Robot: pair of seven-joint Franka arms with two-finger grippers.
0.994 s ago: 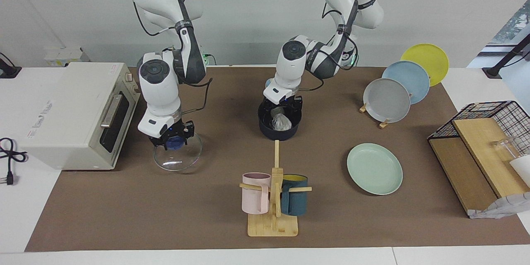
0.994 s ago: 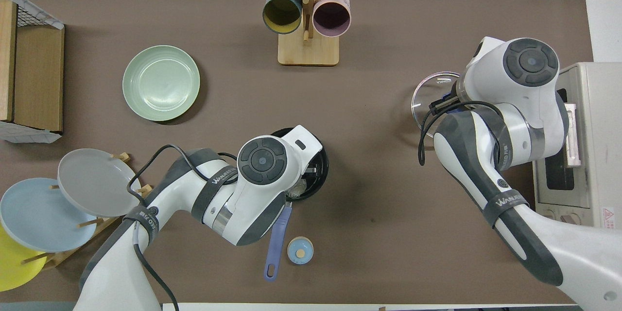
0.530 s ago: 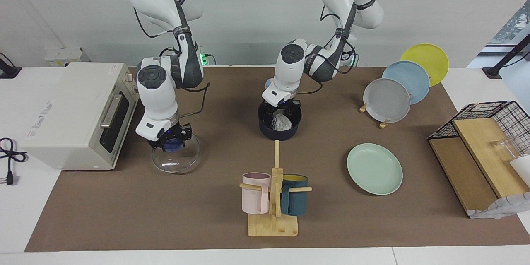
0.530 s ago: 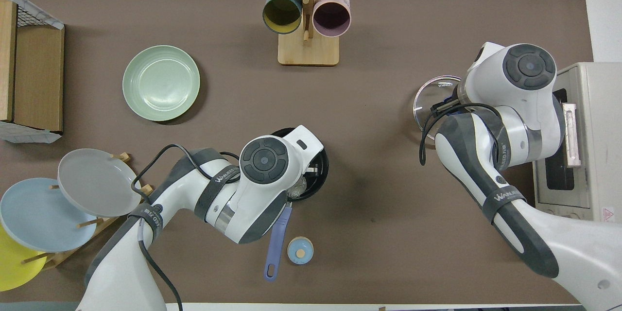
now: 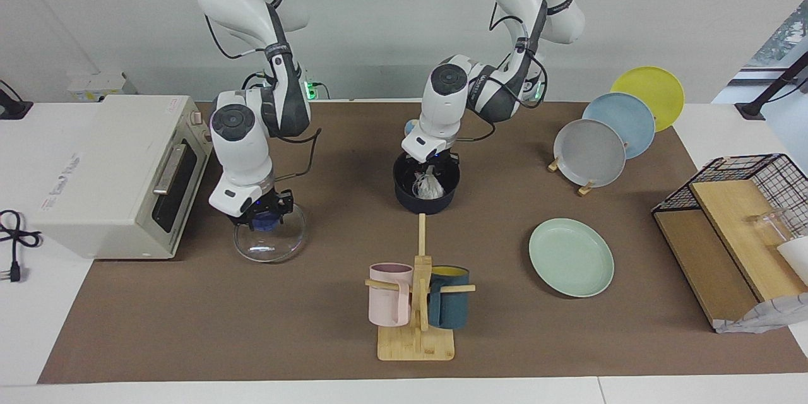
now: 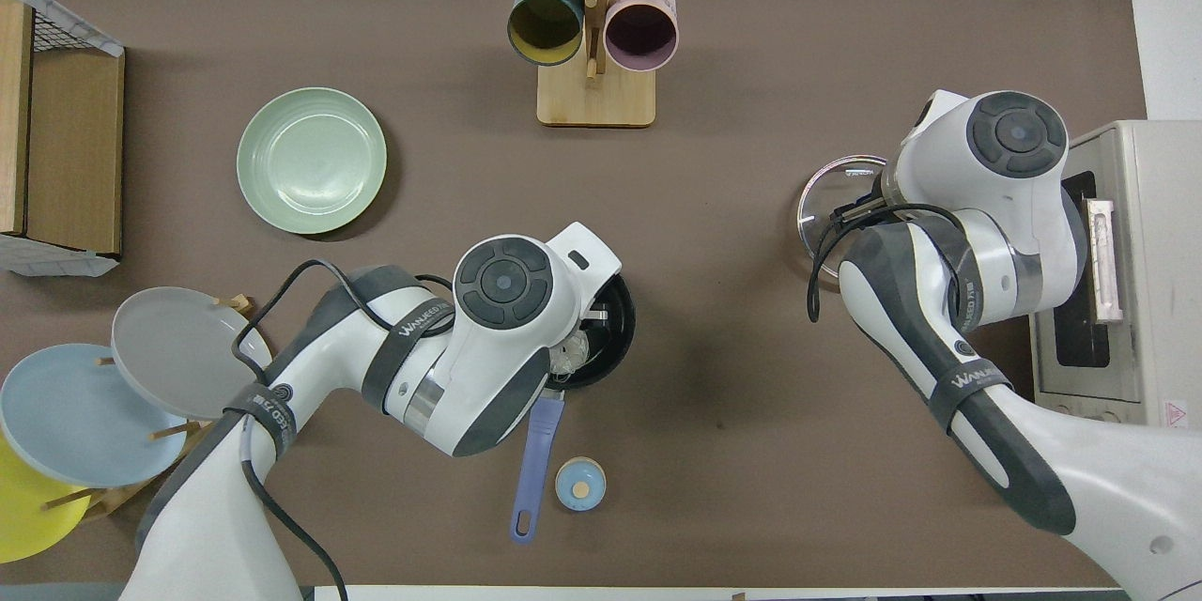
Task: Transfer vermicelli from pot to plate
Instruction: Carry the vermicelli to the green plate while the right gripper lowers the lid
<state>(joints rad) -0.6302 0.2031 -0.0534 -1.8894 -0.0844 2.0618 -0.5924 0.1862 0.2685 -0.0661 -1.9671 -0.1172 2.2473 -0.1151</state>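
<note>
The dark navy pot (image 5: 424, 201) stands mid-table with a clump of whitish vermicelli (image 5: 429, 187) inside; it also shows in the overhead view (image 6: 615, 343), its blue handle (image 6: 533, 470) pointing toward the robots. My left gripper (image 5: 430, 170) reaches down into the pot and is shut on the top of the vermicelli. The mint-green plate (image 5: 571, 257) lies bare, farther from the robots, toward the left arm's end. My right gripper (image 5: 262, 218) is shut on the blue knob of the glass lid (image 5: 270, 245) beside the oven.
A toaster oven (image 5: 113, 170) stands at the right arm's end. A wooden mug rack (image 5: 416, 303) with two mugs is farther out than the pot. Grey, blue and yellow plates sit in a rack (image 5: 590, 151). A wire basket with boards (image 5: 732, 227) and a small blue disc (image 6: 579, 484) are also here.
My left gripper's fingers have closed on the vermicelli and its wrist has lifted a little. My right gripper has shifted the glass lid slightly nearer to the robots.
</note>
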